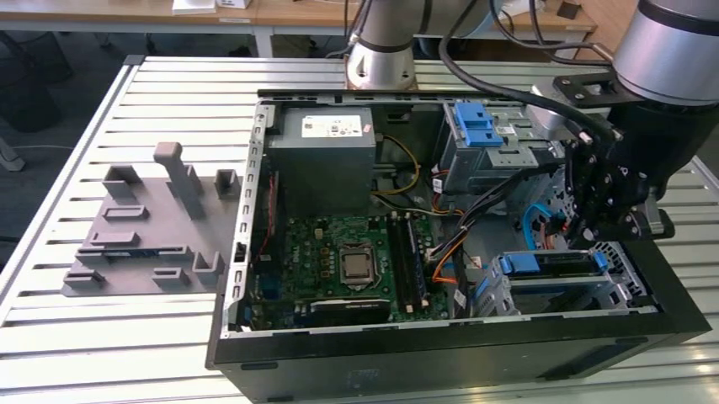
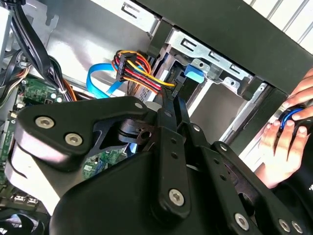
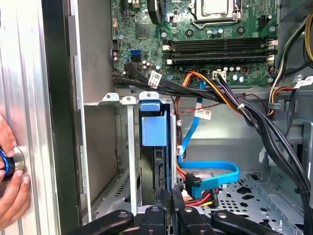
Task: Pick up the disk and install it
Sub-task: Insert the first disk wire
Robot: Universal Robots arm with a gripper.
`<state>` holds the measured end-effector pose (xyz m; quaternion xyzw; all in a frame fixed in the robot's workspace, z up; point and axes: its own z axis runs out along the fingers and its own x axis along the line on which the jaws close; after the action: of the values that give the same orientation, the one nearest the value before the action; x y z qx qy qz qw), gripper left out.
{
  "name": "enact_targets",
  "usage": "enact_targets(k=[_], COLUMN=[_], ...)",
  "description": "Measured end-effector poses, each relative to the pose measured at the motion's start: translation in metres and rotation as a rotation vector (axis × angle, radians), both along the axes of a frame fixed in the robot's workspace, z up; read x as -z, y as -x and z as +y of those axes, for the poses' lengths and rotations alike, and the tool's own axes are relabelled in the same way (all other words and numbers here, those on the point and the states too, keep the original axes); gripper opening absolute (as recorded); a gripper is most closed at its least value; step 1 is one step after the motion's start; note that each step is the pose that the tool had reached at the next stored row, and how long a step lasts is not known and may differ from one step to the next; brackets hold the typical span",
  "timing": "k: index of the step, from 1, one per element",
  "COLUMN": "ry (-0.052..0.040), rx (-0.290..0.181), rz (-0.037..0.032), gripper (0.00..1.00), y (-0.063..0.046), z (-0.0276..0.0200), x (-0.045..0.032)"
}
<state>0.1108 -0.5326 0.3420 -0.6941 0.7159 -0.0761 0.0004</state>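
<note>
The disk (image 1: 551, 264), in its blue carrier, sits in a slot of the metal drive cage (image 1: 612, 290) at the case's front corner, on the exterior view's right. In the first wrist view the disk (image 3: 154, 128) shows edge-on, its blue tab facing me. My gripper (image 1: 587, 240) hangs inside the case just above the cage. Its black fingers (image 2: 168, 110) are nearly closed, most likely on something between them, tips close to the carrier's blue tab (image 2: 194, 74). In the first wrist view the gripper (image 3: 171, 198) lines up with the disk's edge; I cannot tell whether it touches.
Bundled power wires (image 2: 139, 73) and a blue data cable (image 3: 210, 174) run close beside the fingers. The motherboard (image 1: 348, 257), a grey power supply box (image 1: 326, 156) and a blue ridged latch (image 1: 477, 126) lie further in. A hand (image 2: 281, 147) rests outside the case wall. A grey fixture (image 1: 146, 227) stands on the table.
</note>
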Motion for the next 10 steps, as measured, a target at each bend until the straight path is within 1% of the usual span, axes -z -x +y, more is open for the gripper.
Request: enact_targets(k=[6, 10], ry=[-0.0008, -0.0046], rx=[-0.012, -0.019], rz=[-0.0211, -0.0314], gripper=[0.16, 0.16], y=[0.0044, 0.0069], z=[-0.0008, -0.0022], x=[0.001, 0.0032])
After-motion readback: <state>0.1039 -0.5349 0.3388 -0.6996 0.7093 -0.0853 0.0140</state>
